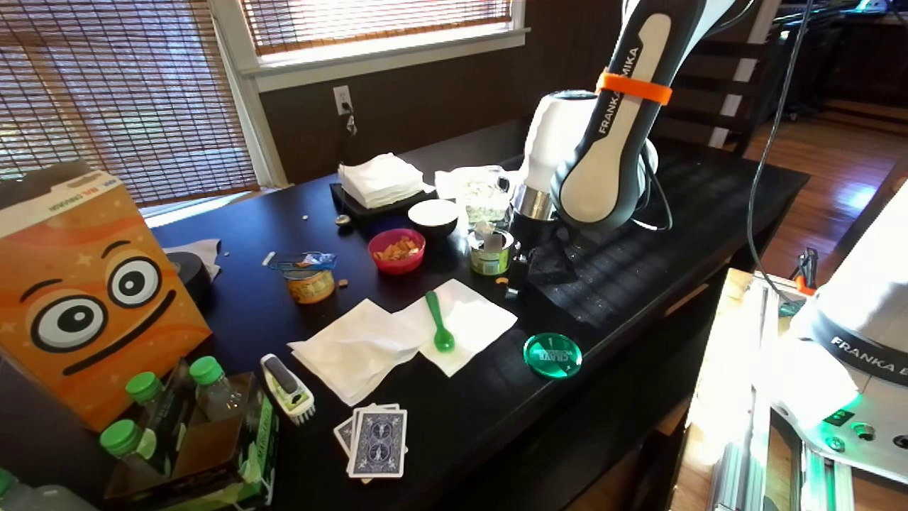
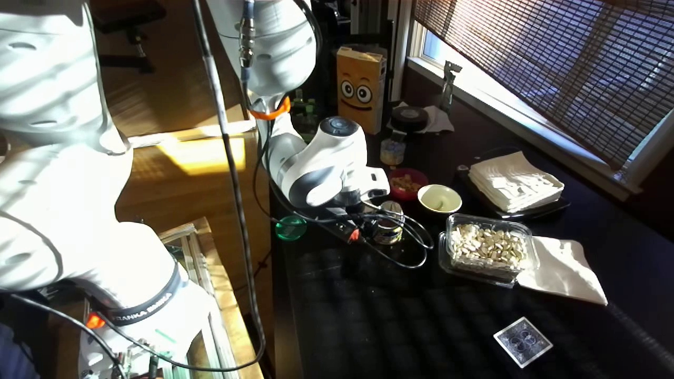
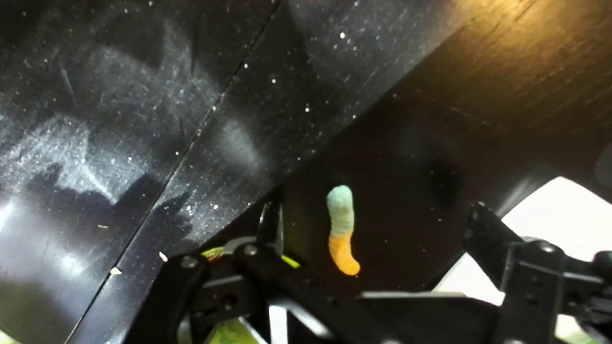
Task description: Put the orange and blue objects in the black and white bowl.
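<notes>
The orange and blue object is a small curved gummy worm point(image 3: 341, 229), pale blue-green at one end and orange at the other. It lies on the dark table, and a bit of its orange shows in an exterior view point(image 1: 502, 281). My gripper point(image 3: 375, 210) is open with nothing held; the worm shows between its fingers, nearer the left one in the wrist view. The gripper also shows low over the table in an exterior view point(image 1: 516, 278). The black and white bowl, pale inside and dark outside, stands farther back in both exterior views point(image 1: 434, 213) point(image 2: 439, 198).
A yellow-green cup point(image 1: 489, 261) stands right beside the gripper. A red bowl point(image 1: 397, 264) with orange pieces adjoins the black and white bowl. A clear container point(image 2: 489, 247) stands behind the cup. White napkins point(image 1: 464, 319), a green spoon point(image 1: 443, 333) and a green lid point(image 1: 552, 355) lie nearby.
</notes>
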Robot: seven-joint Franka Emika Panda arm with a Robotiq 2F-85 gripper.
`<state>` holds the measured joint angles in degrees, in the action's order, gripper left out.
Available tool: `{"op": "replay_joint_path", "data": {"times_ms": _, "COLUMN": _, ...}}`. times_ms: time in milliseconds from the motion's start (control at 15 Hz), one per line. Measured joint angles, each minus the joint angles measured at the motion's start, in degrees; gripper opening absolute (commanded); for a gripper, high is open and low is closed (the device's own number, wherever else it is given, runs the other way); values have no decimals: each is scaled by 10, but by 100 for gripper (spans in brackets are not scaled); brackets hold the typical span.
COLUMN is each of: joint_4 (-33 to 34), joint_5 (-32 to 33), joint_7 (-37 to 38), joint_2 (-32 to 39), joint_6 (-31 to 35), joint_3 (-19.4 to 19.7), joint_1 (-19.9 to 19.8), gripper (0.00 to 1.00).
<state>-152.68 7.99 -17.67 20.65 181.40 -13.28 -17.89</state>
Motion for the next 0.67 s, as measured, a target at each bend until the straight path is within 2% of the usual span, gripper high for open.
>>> {"op": "replay_joint_path", "data": {"times_ms": 533, "joint_4": 20, "joint_5": 1, "joint_7": -7, "joint_2": 11, "joint_6": 0, "joint_3": -8, "joint_1": -11, "gripper": 7}}
{"op": "replay_joint_path", "data": {"times_ms": 667, "joint_4": 21, "joint_5": 1, "joint_7": -11, "joint_2": 11, "joint_6": 0, "joint_3": -18, "joint_1": -21, "gripper": 1}}
